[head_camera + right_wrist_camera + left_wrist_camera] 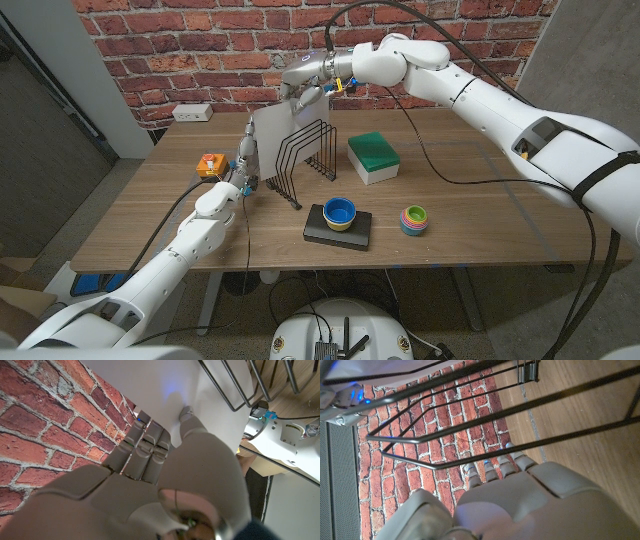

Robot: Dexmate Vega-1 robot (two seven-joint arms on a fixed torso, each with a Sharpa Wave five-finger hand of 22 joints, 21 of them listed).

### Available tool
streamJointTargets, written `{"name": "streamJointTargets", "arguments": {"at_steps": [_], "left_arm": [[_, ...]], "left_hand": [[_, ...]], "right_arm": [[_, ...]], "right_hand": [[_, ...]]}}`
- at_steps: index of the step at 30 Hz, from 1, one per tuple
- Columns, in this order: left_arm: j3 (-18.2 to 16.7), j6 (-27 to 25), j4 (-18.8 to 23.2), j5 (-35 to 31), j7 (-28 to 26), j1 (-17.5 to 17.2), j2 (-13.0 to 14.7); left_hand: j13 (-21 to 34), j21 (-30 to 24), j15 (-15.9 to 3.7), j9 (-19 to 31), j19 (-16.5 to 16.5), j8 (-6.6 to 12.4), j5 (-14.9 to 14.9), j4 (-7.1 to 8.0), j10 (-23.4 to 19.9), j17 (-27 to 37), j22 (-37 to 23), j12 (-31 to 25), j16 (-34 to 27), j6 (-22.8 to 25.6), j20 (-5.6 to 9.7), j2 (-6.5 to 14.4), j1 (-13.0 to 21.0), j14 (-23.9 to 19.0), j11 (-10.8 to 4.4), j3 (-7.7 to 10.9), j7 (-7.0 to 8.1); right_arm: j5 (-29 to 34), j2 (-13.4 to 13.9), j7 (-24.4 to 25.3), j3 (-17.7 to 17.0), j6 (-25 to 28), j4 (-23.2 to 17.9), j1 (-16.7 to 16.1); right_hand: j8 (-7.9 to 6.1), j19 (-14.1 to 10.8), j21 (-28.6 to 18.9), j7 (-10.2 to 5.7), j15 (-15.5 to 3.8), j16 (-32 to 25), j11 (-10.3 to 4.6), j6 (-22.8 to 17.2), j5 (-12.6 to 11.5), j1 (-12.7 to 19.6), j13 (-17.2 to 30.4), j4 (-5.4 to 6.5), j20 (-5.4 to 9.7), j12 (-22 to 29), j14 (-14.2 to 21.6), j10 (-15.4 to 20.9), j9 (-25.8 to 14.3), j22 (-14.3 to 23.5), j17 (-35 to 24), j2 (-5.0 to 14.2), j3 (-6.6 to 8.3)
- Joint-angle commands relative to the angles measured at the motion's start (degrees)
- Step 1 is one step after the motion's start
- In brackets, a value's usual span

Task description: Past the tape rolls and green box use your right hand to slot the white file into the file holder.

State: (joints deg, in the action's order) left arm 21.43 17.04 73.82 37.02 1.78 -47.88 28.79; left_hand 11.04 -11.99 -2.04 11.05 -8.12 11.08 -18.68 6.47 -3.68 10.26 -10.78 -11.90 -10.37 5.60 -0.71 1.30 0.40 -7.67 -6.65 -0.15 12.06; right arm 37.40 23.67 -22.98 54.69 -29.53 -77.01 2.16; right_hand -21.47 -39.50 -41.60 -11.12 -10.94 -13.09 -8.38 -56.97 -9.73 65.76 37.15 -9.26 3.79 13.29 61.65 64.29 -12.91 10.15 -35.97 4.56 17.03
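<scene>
Left of centre in the head view, your left hand [243, 160] is standing upright with its fingers reaching up beside the lower left edge of the white file [276, 135]; whether they are touching it you cannot tell. In the left wrist view those fingers [496, 466] are lying pressed together and extended, holding nothing, just short of the wires of the file holder [485, 420].

At upper centre, your right hand [308, 92] is gripping the white file by its top edge; the right wrist view is showing fingers [145, 442] curled on one face and the thumb on the other. The one file is hanging tilted against the left end of the one black wire file holder [310, 152].

Right of the holder, one green box [373, 157] is sitting on the table [480, 215].
</scene>
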Motion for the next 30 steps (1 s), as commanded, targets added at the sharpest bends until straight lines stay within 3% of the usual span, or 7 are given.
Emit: {"name": "streamJointTargets", "arguments": {"at_steps": [1, 30], "left_arm": [[-0.01, -0.01, 0.01, 0.0, 0.0, 0.0, 0.0], [0.0, -0.01, 0.03, 0.0, -0.01, -0.01, 0.01]], "left_hand": [[0.31, -0.4, -0.25, 0.28, -0.46, 0.35, -0.36, 0.3, 0.1, 0.13, -0.28, -0.38, -0.33, -0.09, -0.02, 0.43, -0.03, -0.28, -0.33, -0.02, 0.51], [0.31, -0.39, -0.28, 0.28, -0.44, 0.33, -0.36, 0.29, 0.13, 0.13, -0.28, -0.37, -0.35, -0.14, -0.05, 0.42, -0.03, -0.33, -0.32, -0.03, 0.51]], "right_arm": [[1.39, -0.26, 0.33, 0.58, 0.73, -0.52, -0.25], [1.81, -0.57, -0.86, 1.25, 3.41, -1.76, -1.14]], "right_hand": [[-0.37, 0.27, -0.44, -0.15, -2.77, -0.05, -3.53, -0.27, -0.41, 0.21, 0.2, 0.15, 7.05, 0.41, -0.04, 4.03, -0.09, 0.13, -0.19, 0.45, 0.41], [-0.02, 0.29, -0.24, -0.03, -2.75, 0.04, -3.6, 0.72, -0.45, -0.33, -0.03, 0.12, 6.98, 0.13, -0.36, 3.58, -0.1, 0.1, -0.37, 0.13, 0.5]]}}
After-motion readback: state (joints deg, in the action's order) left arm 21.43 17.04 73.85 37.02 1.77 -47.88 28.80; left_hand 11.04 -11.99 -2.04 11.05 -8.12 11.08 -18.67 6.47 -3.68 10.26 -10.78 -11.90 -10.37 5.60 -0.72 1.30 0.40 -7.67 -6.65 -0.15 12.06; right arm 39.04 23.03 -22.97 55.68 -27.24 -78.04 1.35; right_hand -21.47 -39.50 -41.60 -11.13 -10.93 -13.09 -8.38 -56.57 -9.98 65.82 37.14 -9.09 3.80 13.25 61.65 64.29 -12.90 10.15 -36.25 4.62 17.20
